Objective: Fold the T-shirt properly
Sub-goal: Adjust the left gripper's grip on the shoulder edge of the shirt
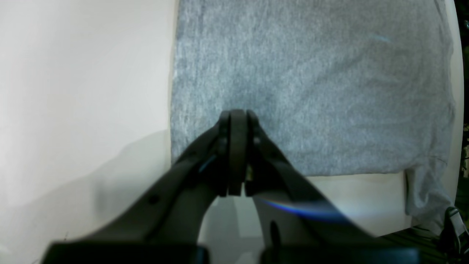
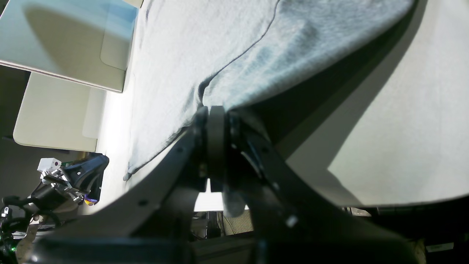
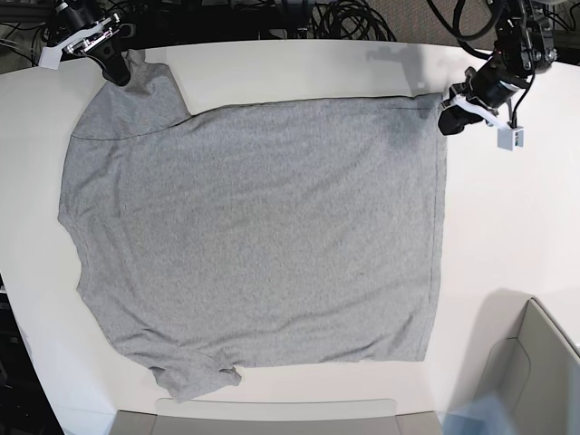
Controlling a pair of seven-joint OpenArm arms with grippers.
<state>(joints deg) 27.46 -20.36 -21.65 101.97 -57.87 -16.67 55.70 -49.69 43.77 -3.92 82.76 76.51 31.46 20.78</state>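
My right hand (image 3: 116, 71) pinches a sleeve of the T-shirt (image 3: 263, 236), my left hand (image 3: 450, 118) is closed at its hem corner; no fold made yet.

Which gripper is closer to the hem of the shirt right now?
Left. The left gripper hangs above the hem's near corner on the T-shirt. The right gripper is at the opposite end, shut on the near sleeve.

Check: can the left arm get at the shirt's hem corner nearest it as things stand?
Probably yes. The left gripper hangs shut right by the T-shirt hem corner on the table, nothing between them, though its fingers would need to open first.
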